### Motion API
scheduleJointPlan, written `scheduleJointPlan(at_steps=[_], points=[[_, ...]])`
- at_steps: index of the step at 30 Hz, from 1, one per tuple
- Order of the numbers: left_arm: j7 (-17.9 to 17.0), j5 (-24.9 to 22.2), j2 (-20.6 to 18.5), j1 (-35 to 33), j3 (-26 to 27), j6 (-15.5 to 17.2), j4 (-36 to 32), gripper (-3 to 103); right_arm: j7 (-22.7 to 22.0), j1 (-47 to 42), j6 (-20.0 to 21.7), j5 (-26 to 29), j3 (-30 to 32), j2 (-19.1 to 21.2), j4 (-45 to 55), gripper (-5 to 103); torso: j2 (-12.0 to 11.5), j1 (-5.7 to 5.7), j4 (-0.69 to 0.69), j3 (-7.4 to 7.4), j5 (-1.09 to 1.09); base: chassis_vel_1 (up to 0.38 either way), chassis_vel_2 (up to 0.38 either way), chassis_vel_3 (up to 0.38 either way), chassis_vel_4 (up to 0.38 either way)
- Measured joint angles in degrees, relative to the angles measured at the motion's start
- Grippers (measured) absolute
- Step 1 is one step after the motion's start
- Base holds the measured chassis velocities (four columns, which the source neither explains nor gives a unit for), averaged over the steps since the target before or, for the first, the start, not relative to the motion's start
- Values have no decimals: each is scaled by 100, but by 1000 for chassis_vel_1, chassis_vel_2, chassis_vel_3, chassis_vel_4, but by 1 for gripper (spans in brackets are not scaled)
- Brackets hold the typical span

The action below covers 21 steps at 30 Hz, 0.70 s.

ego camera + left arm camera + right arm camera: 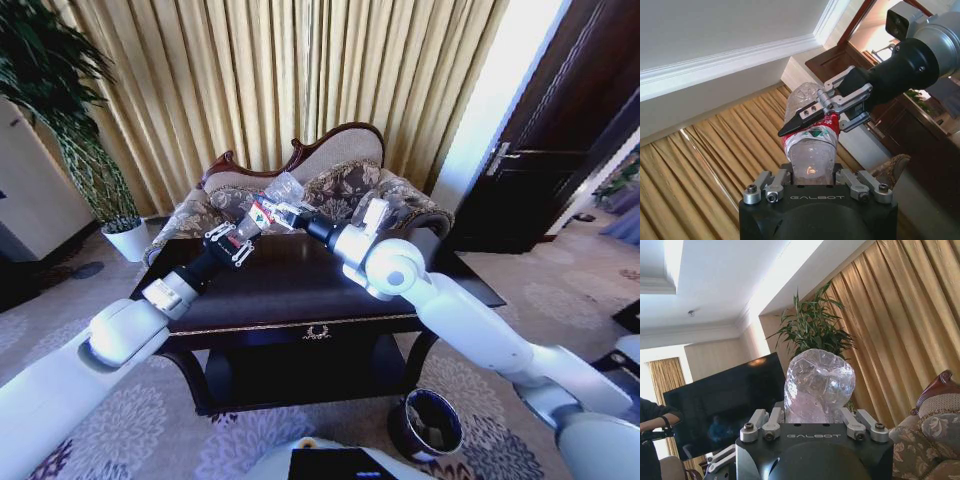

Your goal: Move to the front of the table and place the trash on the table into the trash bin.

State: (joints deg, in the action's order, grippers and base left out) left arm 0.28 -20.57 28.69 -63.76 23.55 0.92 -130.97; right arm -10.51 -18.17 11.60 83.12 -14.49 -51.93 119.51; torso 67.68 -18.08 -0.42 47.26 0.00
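Note:
A clear plastic bottle [272,198] with a red label, the trash, hangs in the air above the far side of the dark table [300,290]. My left gripper [232,243] is shut on one end of it and my right gripper [283,213] is shut on it from the other side. In the left wrist view the bottle [810,150] stands between the left gripper [812,172] fingers, with the right gripper [810,127] clamped across its red label. The right wrist view shows the bottle's base [820,385] in the right gripper [817,415]. The dark trash bin [430,425] stands on the carpet by the table's near right leg.
An ornate sofa [340,185] stands behind the table before the tan curtains. A white plant pot [128,240] with a tall plant is at the back left. A dark door [540,150] is at the right. The table has a lower shelf [300,375].

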Motion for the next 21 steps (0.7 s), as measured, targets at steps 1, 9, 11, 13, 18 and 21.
scheduleJointPlan(at_steps=[1,9,11,13,18,21], points=[[0,0,0,0,0,0,0,31,0,0,0,0,0,0,0,39,0,0,0,0,0,0,0,0,0],[-24,32,22,-40,25,37,2,64,-23,-73,-18,-18,128,138,60,25,0,0,-1,0,0,0,0,0,0],[-32,25,22,-49,46,36,-2,69,-31,-101,-18,-25,179,166,62,24,0,0,0,0,0,0,0,0,0],[-75,-57,41,-100,142,34,-19,85,-113,-203,-18,-105,328,245,49,24,0,0,0,0,0,0,0,0,0],[-328,-399,181,-292,475,290,16,95,-215,-594,-4,-814,698,480,-55,24,0,0,0,0,1,0,0,0,0],[-483,-837,357,-523,893,506,115,100,-280,-1058,61,-1376,1084,687,-86,24,0,0,-1,0,1,0,0,0,0]])
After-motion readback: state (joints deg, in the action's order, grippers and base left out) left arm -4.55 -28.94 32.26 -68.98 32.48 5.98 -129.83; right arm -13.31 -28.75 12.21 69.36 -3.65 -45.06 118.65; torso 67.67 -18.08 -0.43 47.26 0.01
